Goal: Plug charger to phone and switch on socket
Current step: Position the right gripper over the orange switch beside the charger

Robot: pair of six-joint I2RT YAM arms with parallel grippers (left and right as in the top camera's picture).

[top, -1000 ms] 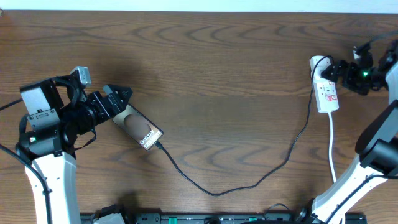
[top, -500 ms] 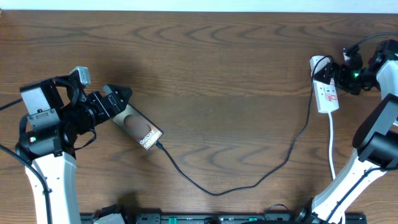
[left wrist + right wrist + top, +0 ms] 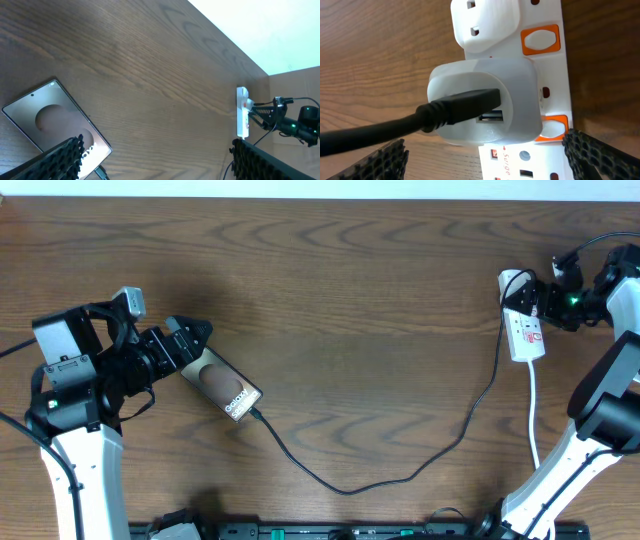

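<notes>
Lower end of socket [image 3: 552, 70] beyond view's edge

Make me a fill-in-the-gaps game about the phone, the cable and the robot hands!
1. The black charger cable runs from the white adapter across the table to the ____.
2. The switches on the white power strip are coloured ____.
3. The left gripper and the right gripper both have their fingers ____.

Missing words: phone; orange; open.
</notes>
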